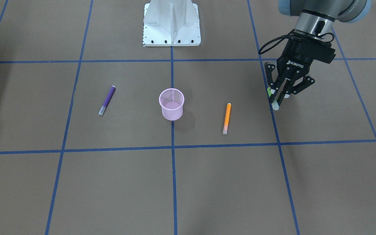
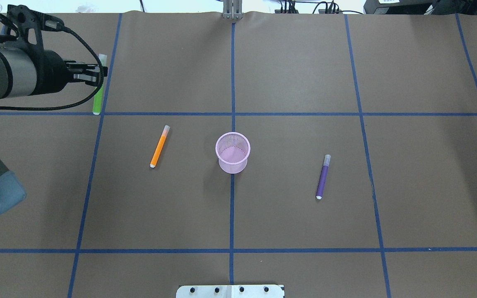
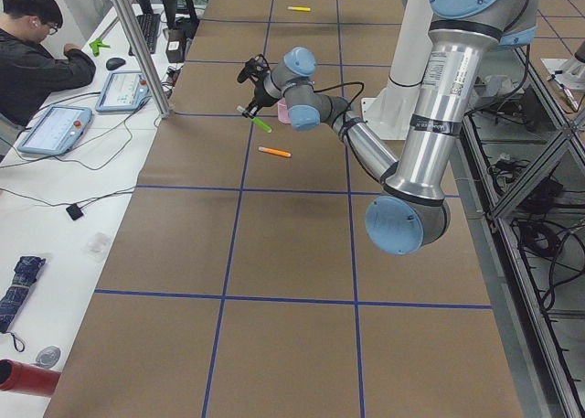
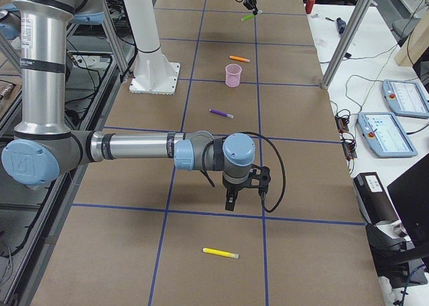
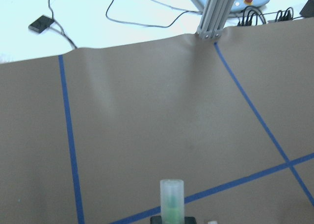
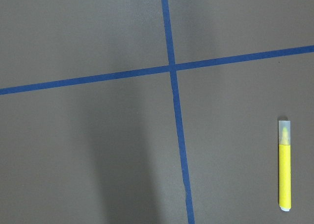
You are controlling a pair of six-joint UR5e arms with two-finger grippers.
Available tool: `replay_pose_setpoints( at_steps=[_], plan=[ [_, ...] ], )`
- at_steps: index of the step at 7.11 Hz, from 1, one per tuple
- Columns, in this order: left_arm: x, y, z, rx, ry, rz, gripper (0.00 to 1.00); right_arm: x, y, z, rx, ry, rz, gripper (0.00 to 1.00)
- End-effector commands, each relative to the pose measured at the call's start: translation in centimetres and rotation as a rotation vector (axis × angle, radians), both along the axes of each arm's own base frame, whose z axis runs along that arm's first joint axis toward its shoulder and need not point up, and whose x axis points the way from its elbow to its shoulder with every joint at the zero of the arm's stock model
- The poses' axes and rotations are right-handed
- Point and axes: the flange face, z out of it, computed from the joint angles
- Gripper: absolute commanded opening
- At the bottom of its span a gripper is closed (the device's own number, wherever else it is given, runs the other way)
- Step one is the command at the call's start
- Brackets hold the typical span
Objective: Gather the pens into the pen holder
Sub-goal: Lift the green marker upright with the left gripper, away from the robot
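The pale cap of the green pen (image 5: 171,199) shows small at the bottom of my left wrist view, between the fingertips. My left pincer (image 1: 281,93) is clamped across its barrel and holds it clear of the table (image 2: 304,62).

The pen's long axis runs away from my base, cap end outward. From the side it looks tilted, nearer level than upright. The pink mesh pen holder (image 2: 232,166) stands upright and empty on the centre tape line. From this pincer it lies inward and back toward my base, well apart.

I judge the coming move to be a carry over the rim and a turn of the pen toward vertical.

The orange pen (image 2: 159,147) lies flat roughly between pincer and cup, low enough to pass over. The purple pen (image 2: 323,178) lies flat on the cup's other side, nearer my right arm.

The yellow pen (image 6: 284,167) lies far out at the right end, near my right pincer (image 4: 231,199). I cannot tell how that pincer's jaws stand.

The surface is flat brown paper with blue tape lines. Cables and operator gear sit beyond its far edge.
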Motion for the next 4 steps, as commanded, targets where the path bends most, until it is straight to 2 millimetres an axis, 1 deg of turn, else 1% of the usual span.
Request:
replay_pose_setpoints(
  at_steps=[1, 2, 3, 4],
  plan=[
    [2.4, -2.3, -4.0, 0.025, 0.061, -0.067, 0.0, 0.0, -0.5, 5.5, 0.044, 0.0, -0.004, 1.0],
    [3.9, -2.7, -4.7, 0.036, 0.057, -0.084, 0.0, 0.0, -0.2, 8.5, 0.047, 0.003, -0.005, 1.0],
    [5.3, -3.0, -5.4, 0.051, 0.06, -0.099, 0.0, 0.0, -0.3, 11.9, 0.054, 0.004, -0.006, 1.0],
    [6.0, -3.1, -5.0, 0.059, 0.061, -0.112, 0.0, 0.0, 0.1, 15.1, 0.062, 0.006, -0.006, 1.0]
  ],
)
